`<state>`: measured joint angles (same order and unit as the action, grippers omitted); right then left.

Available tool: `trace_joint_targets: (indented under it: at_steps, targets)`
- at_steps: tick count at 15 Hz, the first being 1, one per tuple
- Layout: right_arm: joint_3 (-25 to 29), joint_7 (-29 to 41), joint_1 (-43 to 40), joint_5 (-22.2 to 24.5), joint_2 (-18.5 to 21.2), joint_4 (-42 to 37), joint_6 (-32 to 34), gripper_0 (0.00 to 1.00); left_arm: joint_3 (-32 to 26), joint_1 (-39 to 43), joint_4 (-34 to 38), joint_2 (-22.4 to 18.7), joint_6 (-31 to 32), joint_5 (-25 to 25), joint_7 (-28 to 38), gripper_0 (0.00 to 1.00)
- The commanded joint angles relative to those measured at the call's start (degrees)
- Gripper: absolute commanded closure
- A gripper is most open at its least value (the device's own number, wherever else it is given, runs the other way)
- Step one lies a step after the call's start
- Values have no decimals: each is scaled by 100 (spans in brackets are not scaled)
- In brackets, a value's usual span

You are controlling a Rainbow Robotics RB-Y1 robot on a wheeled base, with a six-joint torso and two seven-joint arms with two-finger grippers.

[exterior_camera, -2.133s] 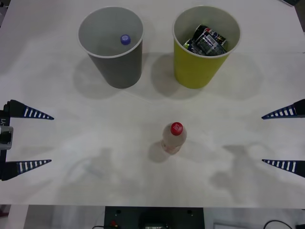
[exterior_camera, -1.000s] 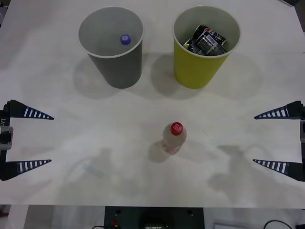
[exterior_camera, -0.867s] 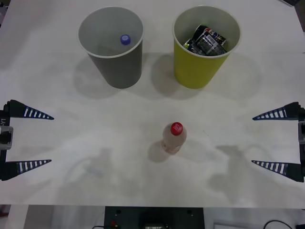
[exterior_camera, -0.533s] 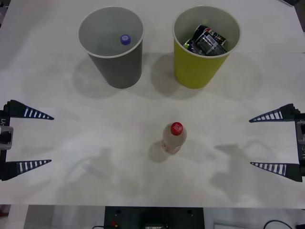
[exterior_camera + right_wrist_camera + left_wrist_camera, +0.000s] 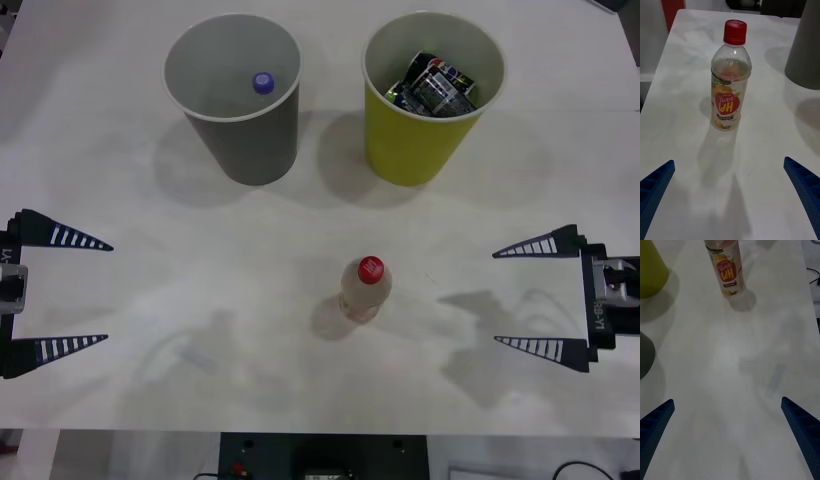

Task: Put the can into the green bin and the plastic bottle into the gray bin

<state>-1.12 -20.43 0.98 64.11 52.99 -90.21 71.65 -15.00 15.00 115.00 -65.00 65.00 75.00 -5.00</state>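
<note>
Blue ribbed fingers of the right gripper (image 5: 528, 297) stand wide apart with nothing between them, pointing left across the bench (image 5: 200, 250) toward the plastic bottle (image 5: 363, 289). The jaws hover at the right side of the bench, level with the bottle but well apart from it. From the right wrist, the same gripper (image 5: 730, 195) shows a finger at each lower corner, and the bottle (image 5: 729, 77) stands upright ahead of the gap, its red cap on top and its red-orange label facing the camera.

The left gripper (image 5: 108, 293) sits at the left edge of the bench, its jaws equally wide apart and holding nothing, pointing right. In its wrist view the left gripper (image 5: 728, 438) frames bare bench, with the bottle (image 5: 727, 270) farther off and untouched.

The bottle stands alone near the middle of the bench, slightly right of centre, casting a soft shadow to its left. Farther back stand the two bins, side by side and apart from each other. The gray bin (image 5: 240, 110) is on the far left, and a small blue-purple cap (image 5: 263, 83) shows inside it. The green bin (image 5: 425, 130) is on the far right and holds crushed dark cans (image 5: 435, 85) that lean against its inner wall. Both bins are upright.
</note>
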Motion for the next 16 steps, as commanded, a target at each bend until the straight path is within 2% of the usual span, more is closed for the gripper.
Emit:
trace_joint_targets:
  at_steps: [1, 13, 16]
  targets:
    - [-143, -312, 227, -83, -272, 399, 77, 0, 0, 0, 0, 0, 0, 0, 0, 2]
    - [-477, -769, 1018, -65, -1696, 1876, 279, 0, 0, 0, 0, 0, 0, 0, 0, 2]
    - [-486, -910, 1247, 120, -2074, 2289, 358, 0, 0, 0, 0, 0, 0, 0, 0, 2]
